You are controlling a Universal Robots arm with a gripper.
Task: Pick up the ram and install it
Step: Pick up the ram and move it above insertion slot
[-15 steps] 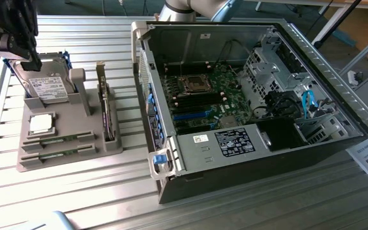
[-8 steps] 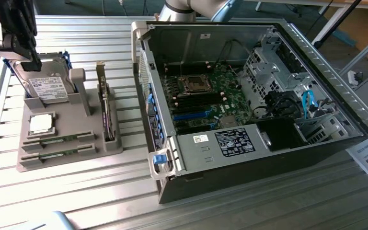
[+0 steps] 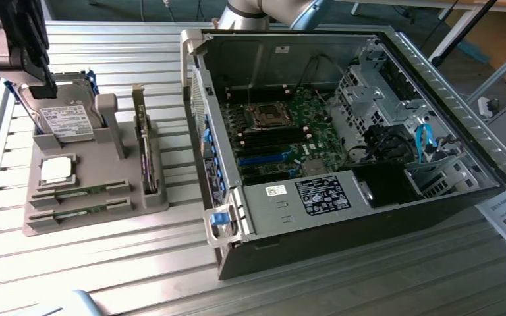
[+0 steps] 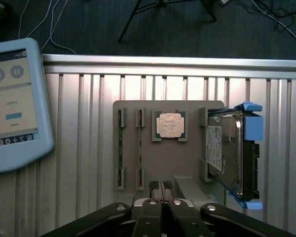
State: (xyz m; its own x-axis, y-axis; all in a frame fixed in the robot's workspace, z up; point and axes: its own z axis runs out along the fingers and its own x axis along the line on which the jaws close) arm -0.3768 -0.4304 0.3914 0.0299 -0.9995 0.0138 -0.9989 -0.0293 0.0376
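Ram (image 3: 82, 192) lies on its long edge in a narrow slot of the grey holder (image 3: 68, 224), at the holder's near end in the exterior view, with what looks like a second stick in the parallel slot just beside it. It is a thin, long green board with small dark chips, and from the wrist view it appears as little more than a slim green line. By that, the task looks to be at its very beginning: the ram is not yet picked up, and nothing of the installing is done. Next to the slots sits the square silver processor chip (image 3: 57, 170); beyond it the hard drive (image 3: 64, 118) stands upright, and a taller card (image 3: 147, 151) stands along the holder's side. The fingers (image 4: 150, 217) are pressed fully together and grip nothing, hanging above the holder near the hard drive end. The holder rests on a slatted metal surface (image 3: 147, 263), beside the opened computer case (image 3: 464, 125) with its motherboard (image 3: 297, 125) exposed.
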